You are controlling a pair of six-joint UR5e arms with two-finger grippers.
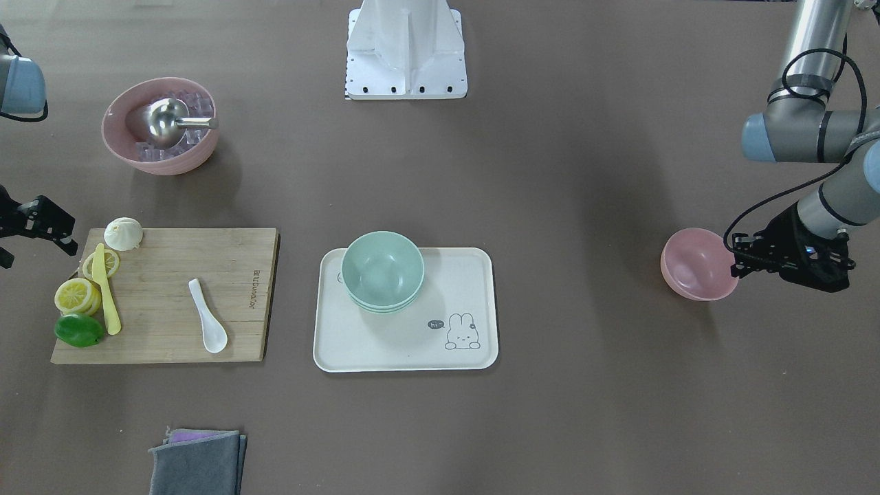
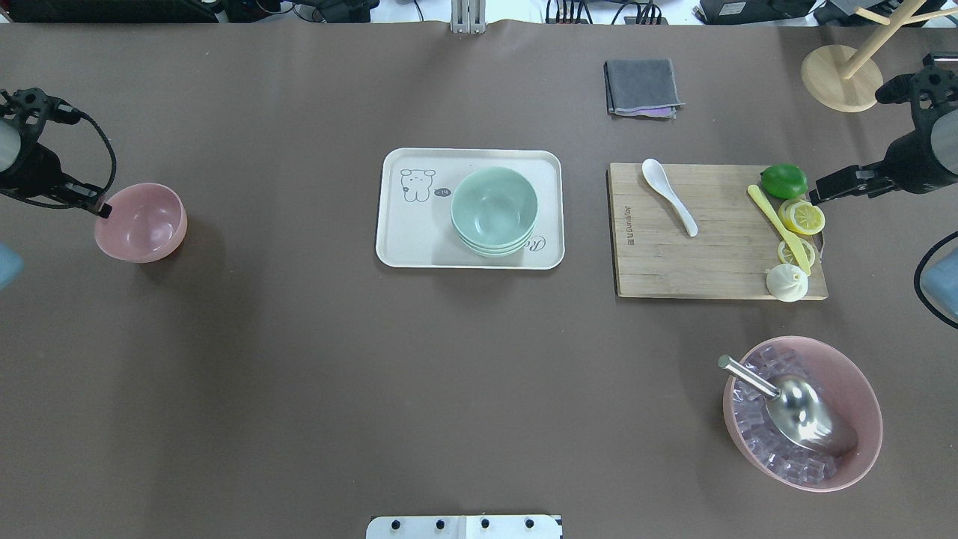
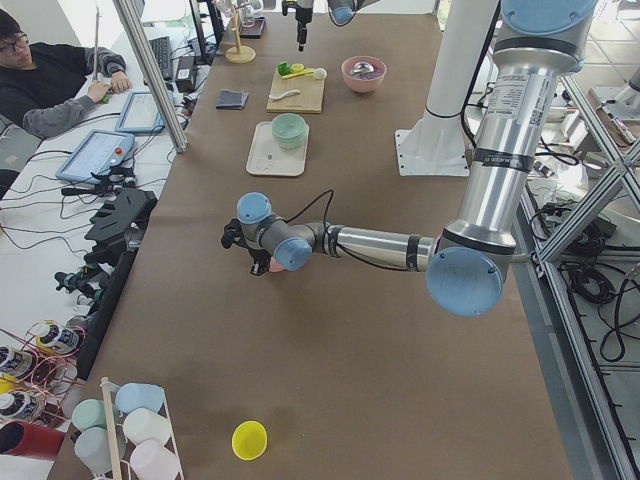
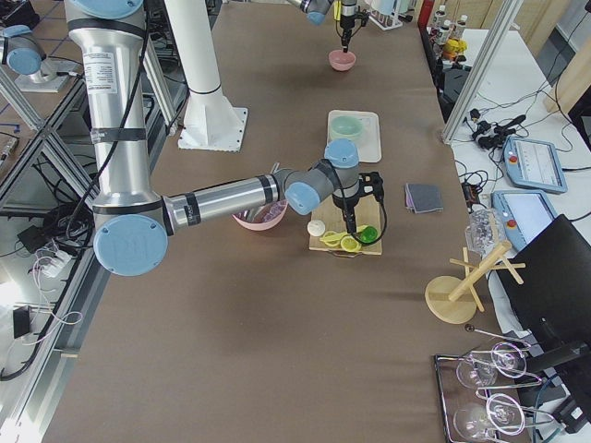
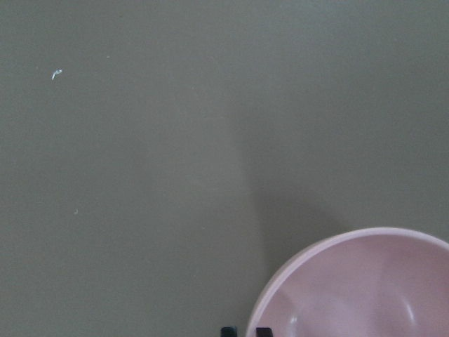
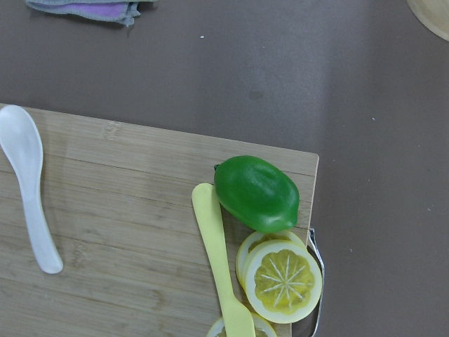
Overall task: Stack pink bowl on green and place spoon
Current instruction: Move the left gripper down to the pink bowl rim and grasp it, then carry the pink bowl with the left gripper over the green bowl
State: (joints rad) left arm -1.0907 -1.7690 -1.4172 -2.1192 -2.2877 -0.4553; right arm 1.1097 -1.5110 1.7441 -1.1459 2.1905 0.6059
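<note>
Pink bowl [image 2: 141,222] pinched at rim by left gripper [image 2: 102,210], fingers almost closed, one each side of rim; tilted, at far left end of table [image 2: 299,389]. Wide open surface between it and tray [image 2: 395,239] holding green bowls [image 2: 494,203]. Spoon [image 2: 668,196] flat on cutting board [image 2: 673,269], across from right gripper [image 2: 817,198] at board's outer edge beside lime [image 2: 783,180]; that gripper fully open.

One camera looks down on the table [image 2: 299,374] from behind the robot [image 1: 405,48]; one faces it from across. Two look along from the ends. Wrist cameras sit close: left by the pink bowl [image 5: 365,288], right over the board [image 6: 126,210]. Both top views share the tray [image 2: 412,232].
</note>
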